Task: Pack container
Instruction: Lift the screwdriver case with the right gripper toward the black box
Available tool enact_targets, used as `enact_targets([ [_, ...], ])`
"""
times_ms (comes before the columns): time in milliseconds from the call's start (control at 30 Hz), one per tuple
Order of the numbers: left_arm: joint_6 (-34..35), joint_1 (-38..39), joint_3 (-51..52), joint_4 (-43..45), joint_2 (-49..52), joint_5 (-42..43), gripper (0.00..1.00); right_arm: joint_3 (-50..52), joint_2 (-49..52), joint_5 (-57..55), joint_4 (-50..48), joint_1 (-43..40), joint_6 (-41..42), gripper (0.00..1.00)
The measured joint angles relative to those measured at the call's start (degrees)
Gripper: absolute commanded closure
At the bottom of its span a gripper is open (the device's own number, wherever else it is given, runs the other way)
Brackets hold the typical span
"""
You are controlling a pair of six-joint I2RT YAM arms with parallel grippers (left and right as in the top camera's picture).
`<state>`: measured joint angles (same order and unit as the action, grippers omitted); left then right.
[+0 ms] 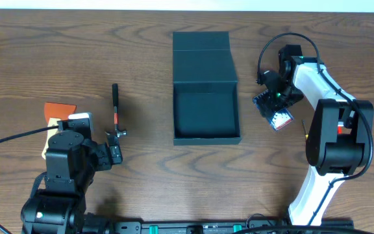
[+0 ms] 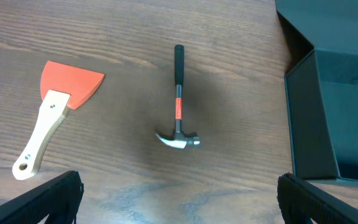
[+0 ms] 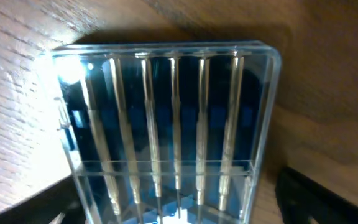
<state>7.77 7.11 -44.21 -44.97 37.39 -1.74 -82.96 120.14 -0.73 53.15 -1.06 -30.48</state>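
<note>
Brown wood-grain table, seen from above and from both wrists.

Item 1: container. Dark teal-green box at the middle of the table, standing open, nothing visible inside. Its lid lies folded back on the far side, joined along the hinge edge. Probably light, stiff cardboard. The matte skin should give a fair grip, but the thin walls look easy to dent or bow. Best taken by the rim of a side wall. To shut it, lift the lid by its free far edge.

Item 2: hammer. Small, with a black and red handle and a steel head. It lies left of the container and well apart from it, head toward the robot.

Item 3: scraper. Orange blade, pale wooden handle, at the far left beyond the hammer.

Item 4: bit case. Clear blue plastic with a row of metal bits, lying on the table near the container's right side and not touching it.

Item 5: left hand. Fingers spread wide, holding nothing, just short of the hammer's head on the robot's side.

Item 6: right hand. Directly over the bit case with a finger on either side of it. A strip of table shows beside the case, so the fingers appear spread around it and no pinch is visible.
</note>
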Motion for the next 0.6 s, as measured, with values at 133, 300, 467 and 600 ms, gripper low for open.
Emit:
enact_targets([
  [133,0.0,0.0,0.0,-0.02,0.0,0.0,0.01,0.13,-0.02,-0.55,-0.33,-0.22,0.0,0.36],
  [300,0.0,0.0,0.0,0.0,0.0,0.0,0.01,0.22,-0.2,-0.15,-0.31,-0.22,0.04,0.39],
  [467,0.0,0.0,0.0,0.0,0.0,0.0,0.02,0.22,-0.22,-0.09,-0.28,-0.22,0.15,0.48],
  [600,0.0,0.0,0.0,0.0,0.0,0.0,0.02,0.22,-0.22,-0.04,-0.28,-0.22,0.33,0.57],
])
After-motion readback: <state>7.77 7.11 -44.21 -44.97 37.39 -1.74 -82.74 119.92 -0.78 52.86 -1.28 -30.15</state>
